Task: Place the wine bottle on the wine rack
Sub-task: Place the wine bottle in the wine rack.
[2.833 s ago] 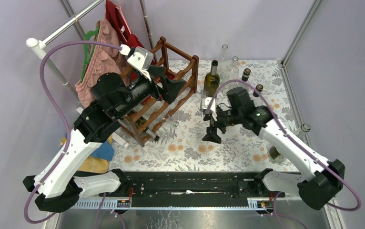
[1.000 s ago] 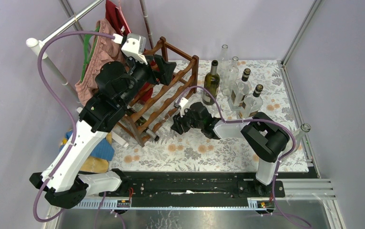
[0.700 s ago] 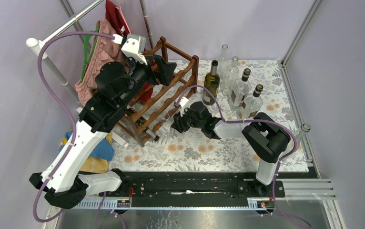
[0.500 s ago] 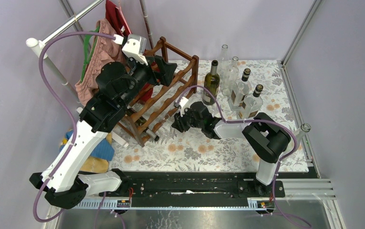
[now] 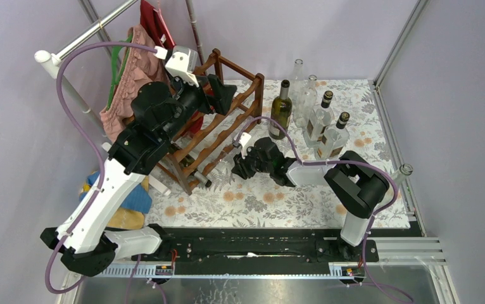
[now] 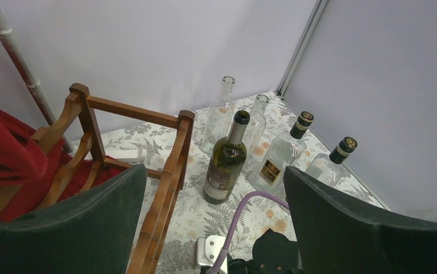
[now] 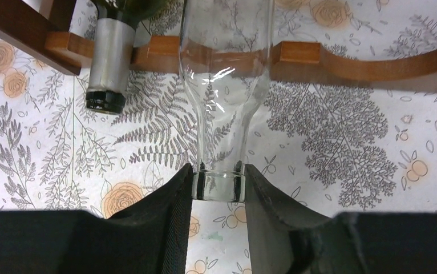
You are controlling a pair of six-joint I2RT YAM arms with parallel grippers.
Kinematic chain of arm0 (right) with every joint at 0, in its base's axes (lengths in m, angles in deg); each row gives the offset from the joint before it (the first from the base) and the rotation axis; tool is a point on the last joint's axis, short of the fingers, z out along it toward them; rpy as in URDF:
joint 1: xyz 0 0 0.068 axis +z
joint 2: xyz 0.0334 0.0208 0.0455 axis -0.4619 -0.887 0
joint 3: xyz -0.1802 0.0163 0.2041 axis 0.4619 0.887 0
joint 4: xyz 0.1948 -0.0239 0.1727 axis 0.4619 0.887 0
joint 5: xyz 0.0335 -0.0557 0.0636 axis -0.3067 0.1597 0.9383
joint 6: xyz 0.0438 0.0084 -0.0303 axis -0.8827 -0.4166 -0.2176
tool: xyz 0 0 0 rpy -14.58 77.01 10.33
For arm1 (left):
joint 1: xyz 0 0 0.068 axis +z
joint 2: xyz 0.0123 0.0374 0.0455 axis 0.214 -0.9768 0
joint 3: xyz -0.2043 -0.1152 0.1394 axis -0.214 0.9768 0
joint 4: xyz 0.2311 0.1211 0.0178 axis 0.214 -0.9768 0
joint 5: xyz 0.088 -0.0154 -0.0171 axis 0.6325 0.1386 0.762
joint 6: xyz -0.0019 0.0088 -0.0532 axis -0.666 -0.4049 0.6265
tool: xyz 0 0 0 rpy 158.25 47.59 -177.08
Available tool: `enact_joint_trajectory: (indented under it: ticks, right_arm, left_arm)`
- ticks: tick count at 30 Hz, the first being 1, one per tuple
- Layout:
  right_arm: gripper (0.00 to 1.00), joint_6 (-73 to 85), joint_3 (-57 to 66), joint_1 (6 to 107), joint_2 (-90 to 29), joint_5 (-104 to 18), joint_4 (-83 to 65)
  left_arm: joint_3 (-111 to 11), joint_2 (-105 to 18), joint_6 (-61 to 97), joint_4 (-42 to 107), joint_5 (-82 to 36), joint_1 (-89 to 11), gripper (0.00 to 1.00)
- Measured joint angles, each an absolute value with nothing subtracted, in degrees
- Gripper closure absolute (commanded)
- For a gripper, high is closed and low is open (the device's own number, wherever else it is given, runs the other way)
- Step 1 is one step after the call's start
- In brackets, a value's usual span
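Observation:
A clear glass wine bottle (image 7: 219, 131) lies neck-outward over the lower scalloped rail (image 7: 342, 60) of the dark reddish-brown wine rack (image 5: 218, 136). My right gripper (image 7: 218, 188) is shut on the bottle's lip, one finger pressed on each side. In the top view this gripper (image 5: 237, 166) sits low at the rack's front right. A dark bottle with a silver foil neck (image 7: 110, 63) rests in the rack beside the clear one. My left gripper (image 5: 218, 92) hovers above the rack's top, open and holding nothing; its wrist view looks down past the rack post (image 6: 170, 171).
An upright green bottle (image 5: 281, 107) stands right of the rack, with clear bottles (image 5: 299, 73) and two black-capped square bottles (image 5: 319, 117) behind and beside it. Another clear bottle (image 5: 399, 174) stands at the mat's right edge. Clothes (image 5: 129, 76) hang on a rail behind the rack.
The right arm came from mid-table to the rack's lower front, and its fingers closed onto the clear bottle's lip. The left gripper shifted slightly above the rack and stayed open.

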State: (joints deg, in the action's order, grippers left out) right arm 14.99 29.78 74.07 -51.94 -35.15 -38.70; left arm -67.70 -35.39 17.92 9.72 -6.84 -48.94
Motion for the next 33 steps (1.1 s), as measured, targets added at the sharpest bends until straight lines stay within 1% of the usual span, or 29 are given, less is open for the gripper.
enact_joint_trajectory:
  ticks: [6,11,28,33]
  right_arm:
    - [1.00,14.9,30.5,74.3,-52.2,-35.4,-39.3]
    - [1.00,14.7,29.4,74.4,-54.8,-35.3,-40.9]
    - [1.00,13.2,23.5,74.6,-61.4,-35.6,-46.0]
    - [1.00,12.9,23.5,74.7,-61.4,-35.5,-46.0]
  left_arm:
    - [-67.9,-37.5,18.1,9.6,-7.7,-48.9,0.04]
    - [-68.6,-39.3,18.0,8.2,-8.1,-48.9,0.04]
    - [-71.9,-40.4,16.8,6.1,-8.2,-48.5,0.04]
    - [-72.5,-41.1,16.2,5.0,-8.3,-48.2,0.04]
